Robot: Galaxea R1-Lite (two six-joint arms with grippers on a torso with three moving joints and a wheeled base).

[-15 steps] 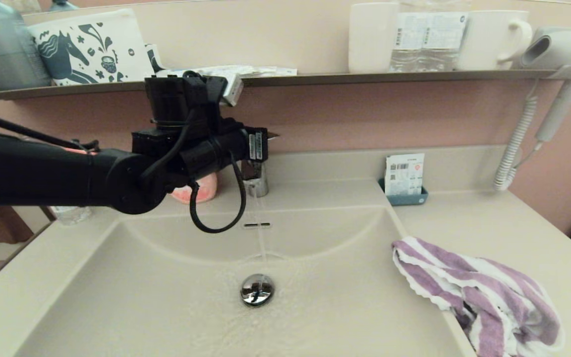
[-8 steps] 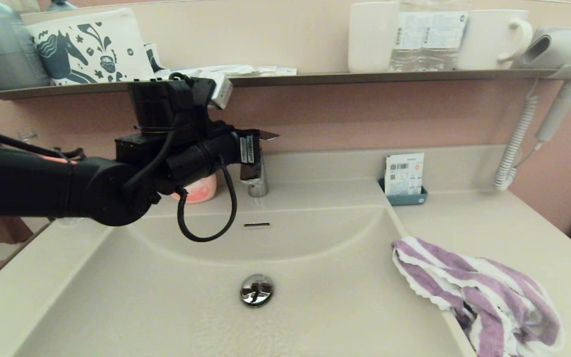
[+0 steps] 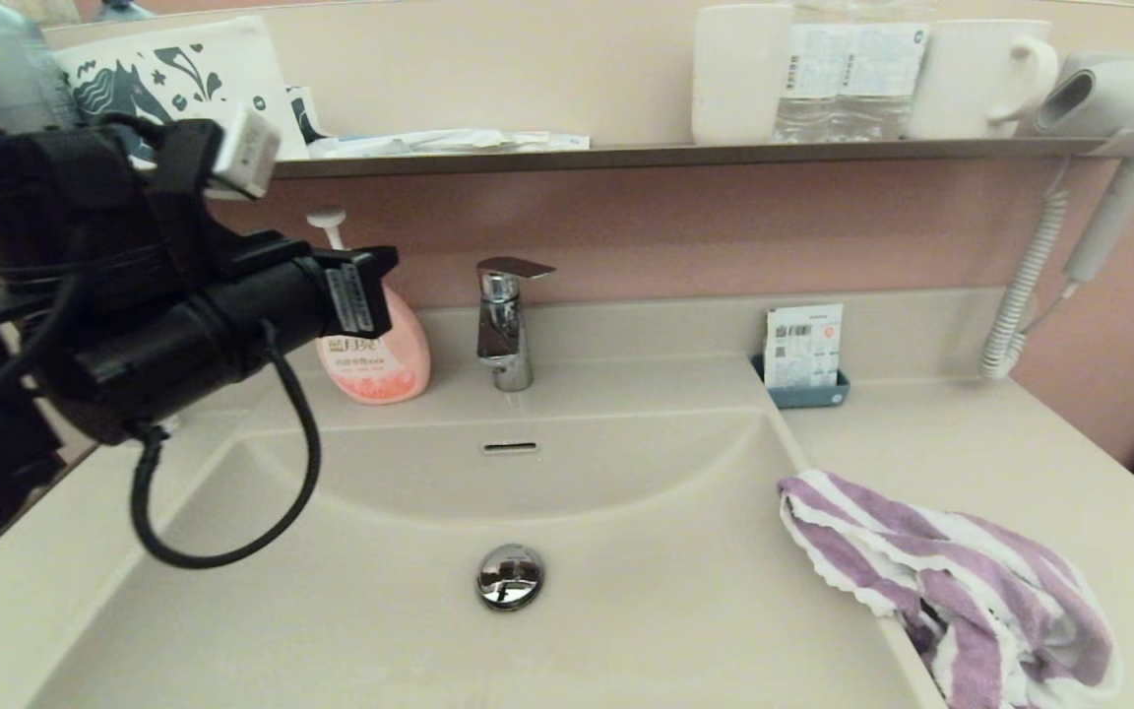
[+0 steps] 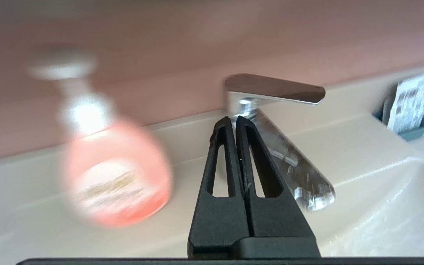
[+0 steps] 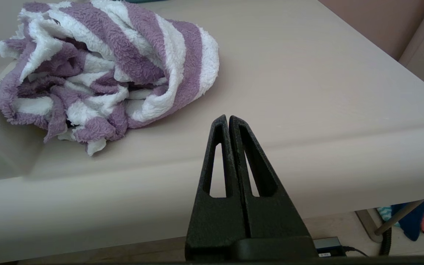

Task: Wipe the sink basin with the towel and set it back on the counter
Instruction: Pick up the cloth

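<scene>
The purple and white striped towel (image 3: 941, 571) lies crumpled on the counter (image 3: 971, 443) to the right of the sink basin (image 3: 350, 601), one edge hanging over the basin's rim. The basin is wet, with its chrome drain plug (image 3: 510, 575) and slot overflow (image 3: 510, 447) showing. My left gripper (image 3: 380, 271) hovers at the left, above the basin's left rim. It is shut and empty, (image 4: 233, 119) pointing at the faucet (image 4: 271, 88). My right gripper (image 5: 226, 118) is shut and empty, low at the counter's front edge, near the towel (image 5: 101, 73). It does not show in the head view.
A chrome faucet (image 3: 506, 315) and a pink soap bottle (image 3: 380, 354) stand behind the basin. A small blue tray with a card (image 3: 803, 359) sits on the counter at the back. The dark shelf (image 3: 675, 155) holds mugs and bottles; a hair dryer (image 3: 1118, 98) hangs at the right.
The water stream from the faucet has stopped. My left arm has drawn back to the left, away from the faucet handle, uncovering the soap bottle. The towel has not moved.
</scene>
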